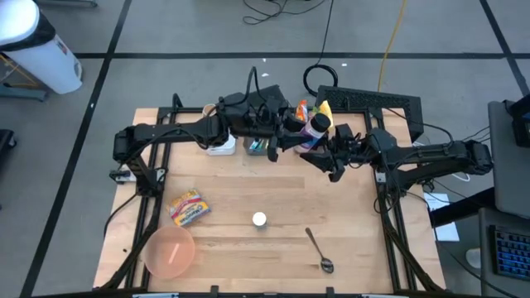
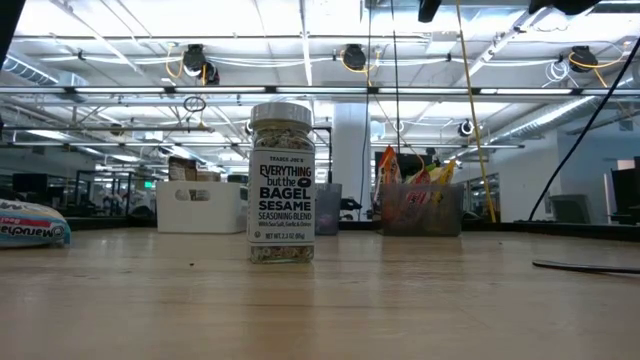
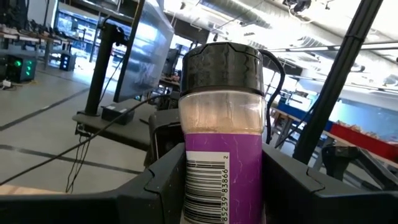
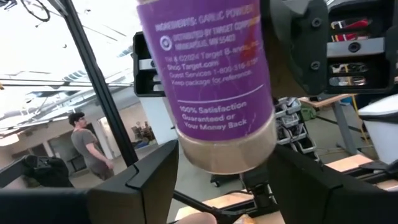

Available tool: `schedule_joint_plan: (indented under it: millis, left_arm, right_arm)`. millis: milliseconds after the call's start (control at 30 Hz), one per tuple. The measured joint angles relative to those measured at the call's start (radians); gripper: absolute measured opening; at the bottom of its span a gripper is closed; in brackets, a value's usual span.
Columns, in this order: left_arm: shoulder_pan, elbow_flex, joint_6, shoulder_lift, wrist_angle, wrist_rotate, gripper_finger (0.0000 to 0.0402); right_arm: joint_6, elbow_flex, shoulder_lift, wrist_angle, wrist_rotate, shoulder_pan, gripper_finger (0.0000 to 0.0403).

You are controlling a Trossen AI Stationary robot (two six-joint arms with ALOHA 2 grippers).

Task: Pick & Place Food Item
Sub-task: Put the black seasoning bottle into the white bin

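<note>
Purple-labelled garlic powder jar [image 4: 214, 93] between two dark fingers [image 4: 155, 177], base nearest; person [image 4: 87, 149] standing far behind

Seasoning jar [image 1: 260, 219] stands mid-table — bowl [image 1: 171, 252] left, spoon [image 1: 317, 249] right.

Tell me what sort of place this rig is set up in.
Probably a large open lab or workshop: exposed ceiling pipes and strip lights, taped lines on the concrete floor, and workbenches beyond the wooden table.
</note>
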State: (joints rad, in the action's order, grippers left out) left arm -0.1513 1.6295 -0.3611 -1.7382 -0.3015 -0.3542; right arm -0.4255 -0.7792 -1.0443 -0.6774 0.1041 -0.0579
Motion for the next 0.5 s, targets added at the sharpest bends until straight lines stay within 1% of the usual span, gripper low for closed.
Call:
schedule_joint_plan:
  millis: [200, 500]
  left_arm:
    - [0.000, 0.000, 0.001, 0.001, 0.011, 0.003, 0.0177]
    - [0.000, 0.001, 0.018, 0.002, 0.019, 0.014, 0.0177]
  right_arm:
    - [0.003, 0.000, 0.000, -0.004, -0.025, -0.002, 0.0222]
    - [0.000, 0.000, -0.002, -0.031, -0.025, -0.002, 0.0224]
